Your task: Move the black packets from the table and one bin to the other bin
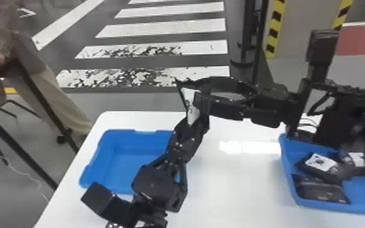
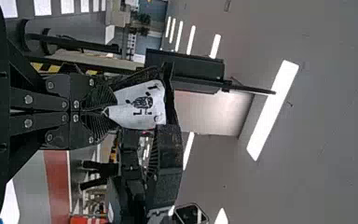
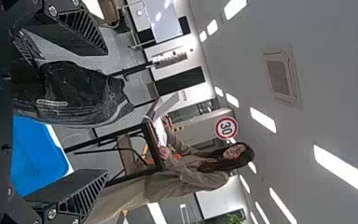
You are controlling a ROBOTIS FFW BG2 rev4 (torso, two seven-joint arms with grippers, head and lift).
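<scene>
The task is incomplete: black packets (image 1: pixel 318 191) occupy the right bin (image 1: pixel 287 169); transfer direction cannot be confirmed. Above the table (image 1: pixel 236 188), the left arm (image 1: pixel 157 185) angles upward, its left pincer (image 2: pixel 105 112) closed on a raised packet (image 2: pixel 142 107). The right pincer (image 3: pixel 106 113) brackets it, fingers wide apart.

The left gripper (image 1: pixel 193 120) has its ribbed fingers closed on the black packet (image 2: pixel 142 105) — its white label faces the camera. Near the packet is the right gripper (image 1: pixel 206 94), with a ribbed finger in sight. Farther off — a long ceiling light (image 2: pixel 272 109) and a red floor patch (image 2: pixel 56 186).
</scene>
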